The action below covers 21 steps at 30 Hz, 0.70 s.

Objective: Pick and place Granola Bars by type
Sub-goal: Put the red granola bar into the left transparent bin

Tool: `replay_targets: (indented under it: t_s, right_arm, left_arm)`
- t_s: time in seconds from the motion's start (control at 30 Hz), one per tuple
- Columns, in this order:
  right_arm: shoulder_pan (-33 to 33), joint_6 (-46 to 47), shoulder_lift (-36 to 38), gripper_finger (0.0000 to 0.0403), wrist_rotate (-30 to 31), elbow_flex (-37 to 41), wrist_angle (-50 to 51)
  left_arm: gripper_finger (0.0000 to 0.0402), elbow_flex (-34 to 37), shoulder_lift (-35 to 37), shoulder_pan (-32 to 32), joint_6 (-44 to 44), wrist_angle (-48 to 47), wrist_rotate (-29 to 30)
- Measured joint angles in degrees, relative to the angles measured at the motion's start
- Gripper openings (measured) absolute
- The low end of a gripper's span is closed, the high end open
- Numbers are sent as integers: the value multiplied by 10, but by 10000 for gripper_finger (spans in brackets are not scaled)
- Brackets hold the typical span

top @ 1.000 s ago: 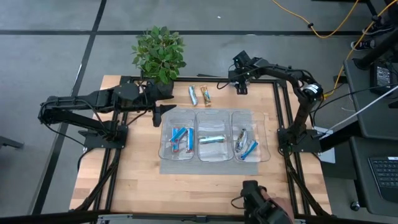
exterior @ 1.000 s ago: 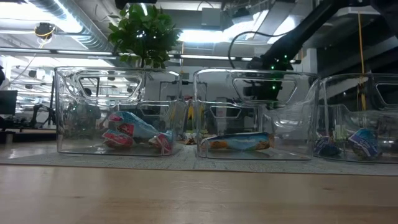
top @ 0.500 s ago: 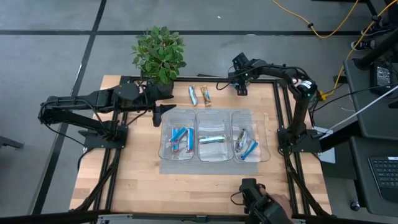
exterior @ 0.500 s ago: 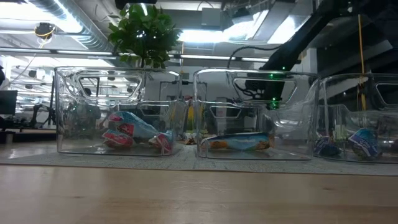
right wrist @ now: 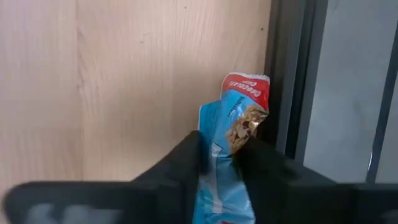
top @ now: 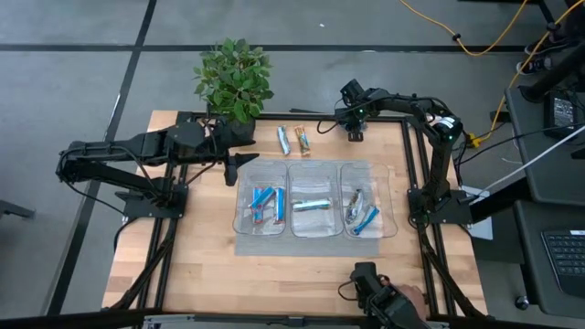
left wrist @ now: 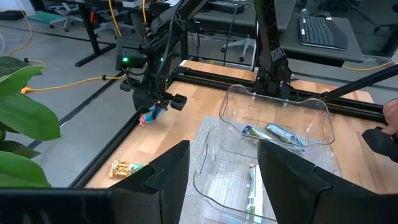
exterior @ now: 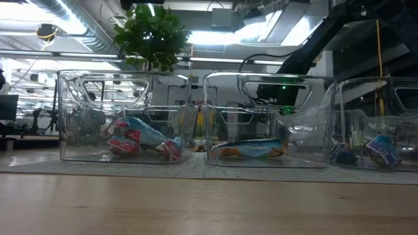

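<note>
Right gripper (right wrist: 219, 163) pinching blue granola bar (right wrist: 227, 149); left gripper (left wrist: 221, 165) open, seemingly idle.

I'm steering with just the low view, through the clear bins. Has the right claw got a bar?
Observer: Yes. Its wrist view shows the right claw pinching a blue bar with a red end.
Operator: Where's that?
Observer: From above, near the table's far edge, toward the right corner.
Operator: Any bars outside the bins?
Observer: Two bars lie side by side on the wood behind the middle bin.
</note>
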<state>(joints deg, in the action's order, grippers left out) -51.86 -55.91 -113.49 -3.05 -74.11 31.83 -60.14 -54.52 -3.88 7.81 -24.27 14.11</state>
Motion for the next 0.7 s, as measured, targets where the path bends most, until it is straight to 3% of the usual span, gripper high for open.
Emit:
replay_targets:
  t_s: [0.23, 0.53, 0.7]
  right_arm:
    - [0, 1, 0, 25, 0, -1, 16]
    - [4, 2, 8, 43, 19, -1, 60]
    - [4, 17, 35, 25, 19, 0, 67]
  left_arm:
    - [182, 0, 0, 0, 0, 0, 0]
    - [182, 0, 0, 0, -4, 0, 0]
    - [182, 0, 0, 0, -5, -5, -1]
